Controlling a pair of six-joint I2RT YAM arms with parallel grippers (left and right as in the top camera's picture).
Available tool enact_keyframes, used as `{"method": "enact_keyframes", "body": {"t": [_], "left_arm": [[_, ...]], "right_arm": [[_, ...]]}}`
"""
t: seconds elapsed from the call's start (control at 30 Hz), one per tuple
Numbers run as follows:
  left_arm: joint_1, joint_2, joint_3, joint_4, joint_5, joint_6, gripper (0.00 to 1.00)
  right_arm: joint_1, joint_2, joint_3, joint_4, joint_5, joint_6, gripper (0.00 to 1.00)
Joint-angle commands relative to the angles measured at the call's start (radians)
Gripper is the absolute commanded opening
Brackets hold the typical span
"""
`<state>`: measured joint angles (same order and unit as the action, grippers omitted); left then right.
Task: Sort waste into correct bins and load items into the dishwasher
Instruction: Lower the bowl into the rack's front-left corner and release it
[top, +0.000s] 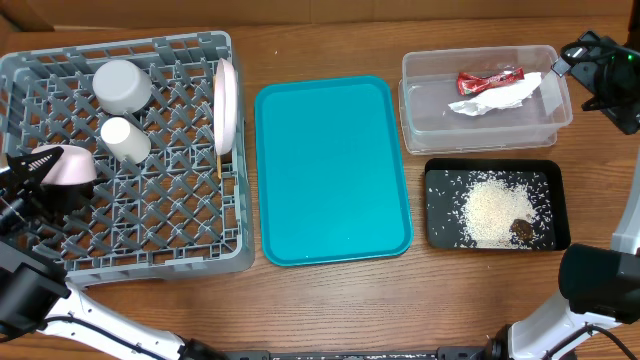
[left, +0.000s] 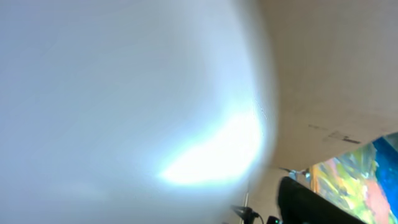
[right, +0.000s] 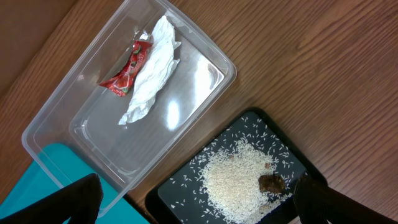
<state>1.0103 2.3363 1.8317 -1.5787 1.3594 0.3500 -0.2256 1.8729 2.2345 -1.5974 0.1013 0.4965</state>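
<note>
The small pink bowl (top: 66, 163) is tilted over the left edge of the dish rack (top: 150, 225), its rim pinched in the left gripper (top: 38, 171). In the left wrist view the bowl is only a pale blur filling the frame. Farther into the rack sit the small white cup (top: 125, 140) and a larger white cup (top: 122, 85). The white plate (top: 226, 104) stands on edge along the right wall, with the chopsticks (top: 218, 158) beside it. A teal tray (top: 330, 170) lies on the table (top: 330, 40) right of the rack. At the far right, the clear tub (right: 186, 81) holds the red wrapper (right: 127, 70) and the napkin (right: 149, 74). Just nearer, the black tray (right: 180, 186) holds rice grains (right: 230, 180) and the brown chunk (right: 270, 183). The right gripper (right: 198, 186) hangs above them, spread wide and empty.
</note>
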Motion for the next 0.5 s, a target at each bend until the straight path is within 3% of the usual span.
{"method": "enact_keyframes", "body": {"t": [0.0,0.27,0.47], "left_arm": [[-0.001,0.006,0.044,-0.067,-0.109,0.017,0.86],[-0.016,-0.105,0.243,-0.111,-0.334,-0.143,0.82],[-0.017,-0.209,0.395,-0.111,-0.790,-0.478,0.82]], "right_arm": [[0.000,-0.014,0.008,0.002,0.002,-0.002,1.00],[0.000,-0.014,0.008,0.002,0.002,-0.002,1.00],[0.000,-0.014,0.008,0.002,0.002,-0.002,1.00]]}}
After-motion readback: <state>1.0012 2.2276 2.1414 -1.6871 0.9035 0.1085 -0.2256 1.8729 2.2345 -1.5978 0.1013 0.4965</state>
